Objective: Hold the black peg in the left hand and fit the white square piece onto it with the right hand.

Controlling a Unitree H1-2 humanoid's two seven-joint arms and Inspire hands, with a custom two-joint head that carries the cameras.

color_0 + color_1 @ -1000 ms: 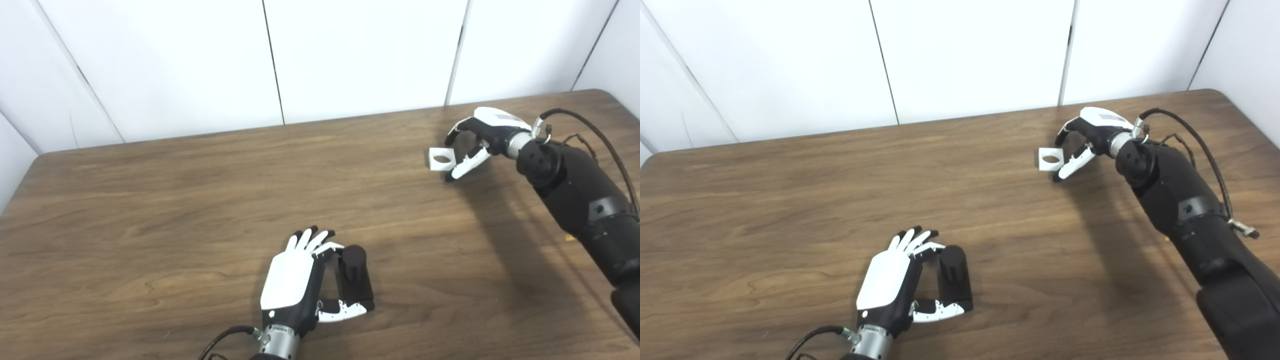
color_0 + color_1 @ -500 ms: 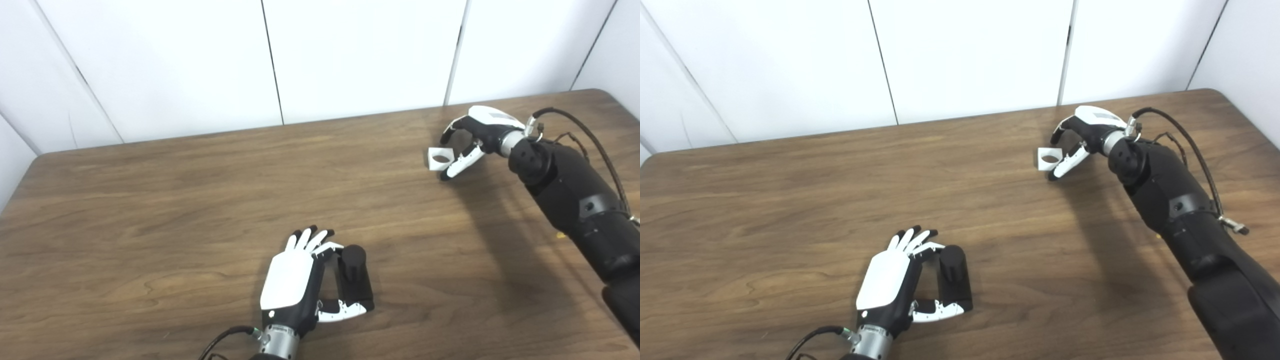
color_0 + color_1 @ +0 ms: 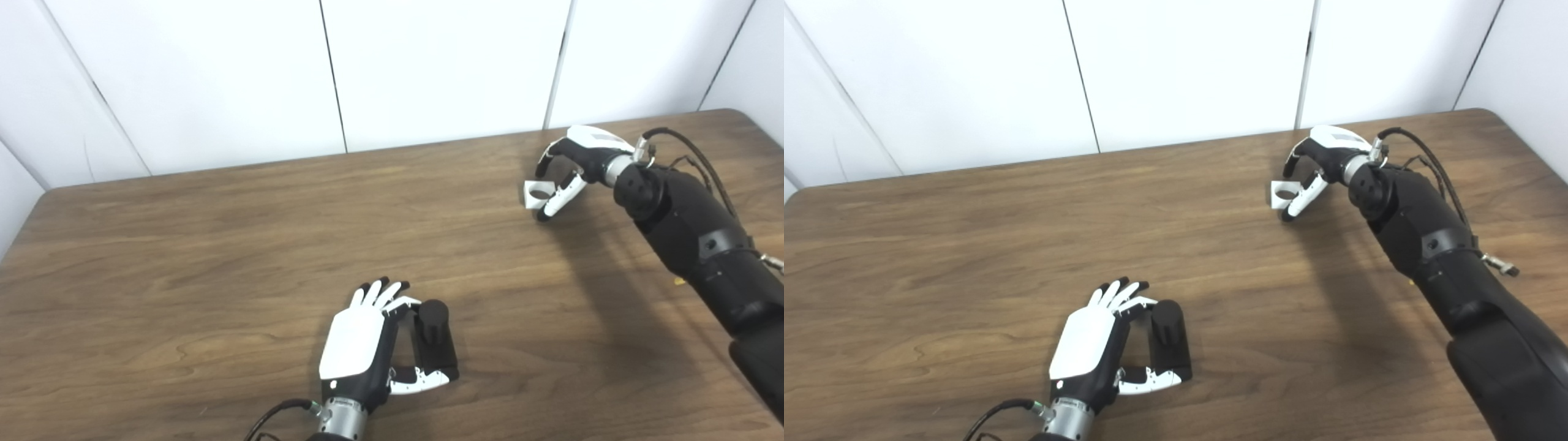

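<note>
Both hands were busy: the right hand (image 3: 572, 168) curled around the white square piece (image 3: 538, 194), thumb below and fingers above, though a firm pinch could not be confirmed. Well apart, the left hand (image 3: 367, 343) cupped the black peg (image 3: 433, 340) loosely on the table (image 3: 184, 245). A good grasp would likely clamp opposite edges, keeping the hole clear.

Two head cameras, side by side, looking down, same table (image 3: 184, 245)

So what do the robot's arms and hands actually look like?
Both hands, left hand and right hand, have white back plates, black palms and white fingers with black tips, on silver wrist rings. The bulky right arm is matte black, trailing thin black cables.
</note>
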